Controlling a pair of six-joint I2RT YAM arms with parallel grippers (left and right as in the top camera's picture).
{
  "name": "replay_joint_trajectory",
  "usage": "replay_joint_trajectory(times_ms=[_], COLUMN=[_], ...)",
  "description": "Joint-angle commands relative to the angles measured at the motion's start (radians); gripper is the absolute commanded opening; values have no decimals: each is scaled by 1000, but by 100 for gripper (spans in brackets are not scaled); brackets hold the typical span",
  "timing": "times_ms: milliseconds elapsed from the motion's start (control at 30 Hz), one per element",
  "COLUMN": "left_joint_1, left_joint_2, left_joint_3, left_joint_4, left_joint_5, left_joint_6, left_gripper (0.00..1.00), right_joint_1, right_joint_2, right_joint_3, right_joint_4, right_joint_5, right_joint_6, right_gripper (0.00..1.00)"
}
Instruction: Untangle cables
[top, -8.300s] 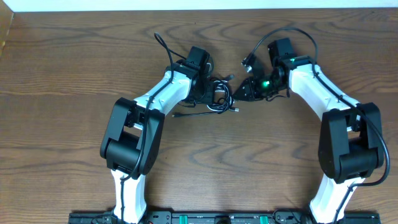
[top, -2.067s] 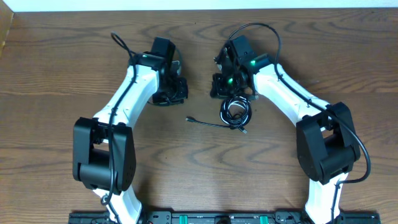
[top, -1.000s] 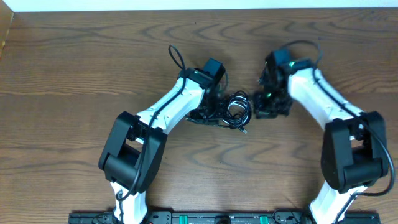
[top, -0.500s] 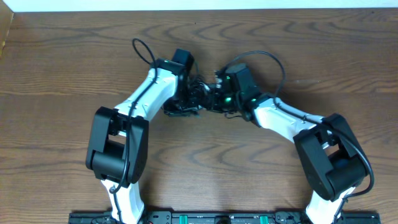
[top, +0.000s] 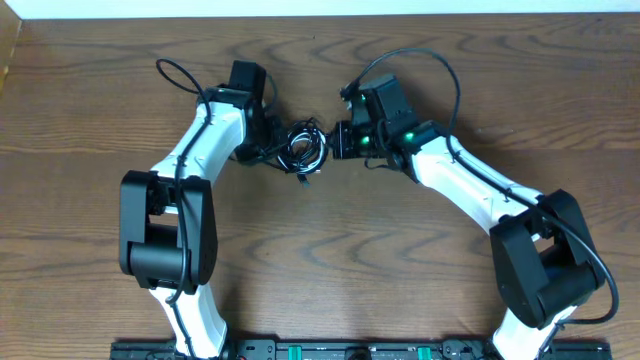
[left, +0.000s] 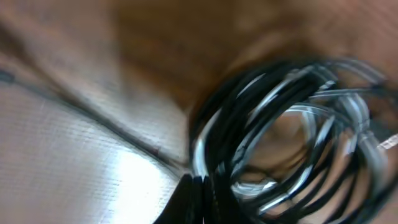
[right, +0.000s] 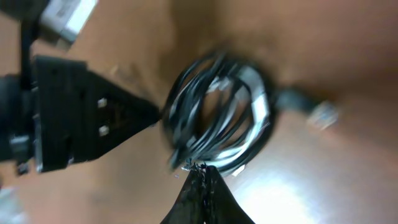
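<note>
The wood-grain worktop (top: 330, 270) meets a pale wall strip (top: 300, 8) along its far edge. Near the middle of the worktop sit the coiled cables (top: 304, 150). The left claw (top: 278, 152) and right claw (top: 330, 144) are each pinched closed on opposite sides of the coil.

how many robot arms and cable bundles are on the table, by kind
robot arms, left arm and right arm: 2
cable bundle: 1 (single cords in it too tangled to count)
total: 3
</note>
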Motion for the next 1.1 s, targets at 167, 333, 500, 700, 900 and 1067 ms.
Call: replay_joint_trajectory(times_ms=[167, 333, 500, 700, 900, 1067], left_joint_1=[-104, -166, -198, -203, -193, -158], left_joint_2=[41, 107, 82, 57, 8, -58], left_joint_3=[-2, -2, -1, 39, 101, 101], left_joint_4=[163, 113, 46, -249, -328, -357], left_joint_5=[4, 92, 443, 360, 299, 118], left_joint_6=[-53, 26, 385, 607, 480, 183], left_gripper=[7, 7, 7, 8, 8, 8], right_joint_1=[-10, -35, -105, -187, -170, -107], right_joint_2=[-11, -11, -11, -11, -10, -6], right_joint_3=[11, 11, 11, 11, 11, 11], right_joint_4=[86, 47, 10, 9, 8, 1], right_joint_5=[224, 267, 232, -79, -200, -193], right_joint_6=[-123, -122, -122, -191, -227, -222], right_gripper=[4, 4, 2, 4, 4, 5])
